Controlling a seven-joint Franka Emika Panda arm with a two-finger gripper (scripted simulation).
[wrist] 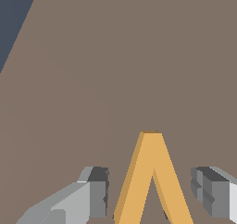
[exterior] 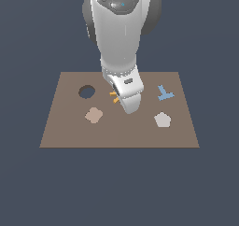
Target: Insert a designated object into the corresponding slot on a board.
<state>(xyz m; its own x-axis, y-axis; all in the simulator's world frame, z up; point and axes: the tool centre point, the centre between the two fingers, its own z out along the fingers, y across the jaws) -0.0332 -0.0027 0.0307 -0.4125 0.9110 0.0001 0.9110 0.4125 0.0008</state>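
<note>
With its jaws spread wide on either side, not touching, the grey two-fingered gripper (wrist: 150, 193) straddles the small flat orange V-shaped piece (wrist: 152, 181) near the large brown rectangular board's (exterior: 70, 127) centre, at three o'clock from the round dark hole (exterior: 87, 91), apparently to grasp or release it.

orange V piece (wrist: 152, 181) is flat w/ two thin arms, lying on the brown board (wrist: 115, 56). in the wrist view the tip and both arms show, w/ a sliver of dark at its edge, can't tell if that's the slot. from the exterior view only bits of the orange peek out next to the arm, near the board's middle, to the exterior view's right of the round hole.
</note>
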